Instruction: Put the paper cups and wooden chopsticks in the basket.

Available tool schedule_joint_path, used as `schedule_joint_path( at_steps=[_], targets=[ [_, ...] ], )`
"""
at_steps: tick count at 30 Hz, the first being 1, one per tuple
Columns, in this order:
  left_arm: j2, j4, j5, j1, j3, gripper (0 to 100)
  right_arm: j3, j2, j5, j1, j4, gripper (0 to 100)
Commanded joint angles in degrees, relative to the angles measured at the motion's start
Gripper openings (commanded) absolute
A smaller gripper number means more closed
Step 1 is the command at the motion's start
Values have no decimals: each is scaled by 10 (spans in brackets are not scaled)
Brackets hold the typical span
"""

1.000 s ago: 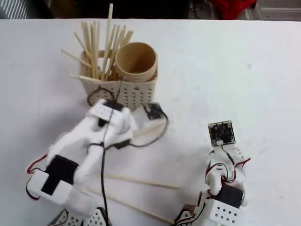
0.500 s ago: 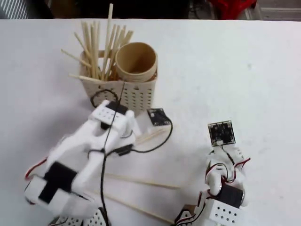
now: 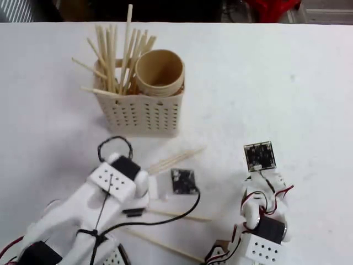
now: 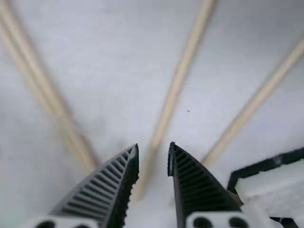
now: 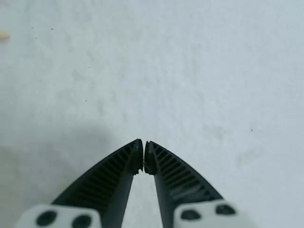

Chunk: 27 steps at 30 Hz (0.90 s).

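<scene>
1. Our left gripper (image 4: 153, 151) hangs low over the table (image 3: 287, 83). Its jaws are parted by a narrow gap and hold nothing. One loose chopstick (image 4: 176, 88) runs under that gap.
2. Our right gripper (image 5: 143, 148) is clenched on nothing, over bare table.
3. We think the main risk is a missed pinch. The gap is slim and the chopstick lies flat, so a tip could land on it and roll it aside.
4. A grip near one end would be another risk. The long stick could then droop or swing in the jaws.
5. At the basket (image 3: 140, 116) we expect trouble from crowding. The bundle (image 3: 116, 52) already inside fans outward, so an incoming stick could knock it or catch on the rim.
6. Four sticks lie loose on the table between the basket and the arms. They are a pair (image 3: 176, 157) side by side, the chopstick under our jaws, and a last stick (image 4: 256, 99) beyond it.
7. The sticks are thin, straight and pale wood.
8. The cups (image 3: 160, 72) are tan paper. They look nested, and they stand upright in the basket beside the bundle.
9. The basket is cream, with rows of small holes.
</scene>
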Motion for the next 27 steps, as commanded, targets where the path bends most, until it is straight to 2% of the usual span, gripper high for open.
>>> schedule_joint_path(
  at_steps=[1,10,17,22,27],
  targets=[
    [-17,-33,-8,7,29,135,4,-5,2,4,1,25],
    [-13,-102,-30,-33,39,135,4,-5,2,4,1,25],
    [76,-115,-25,-29,16,133,4,-5,2,4,1,25],
    [109,-116,3,-28,-11,20,4,-5,2,4,1,25],
    [109,-142,62,-33,-14,21,4,-5,2,4,1,25]
  ],
)
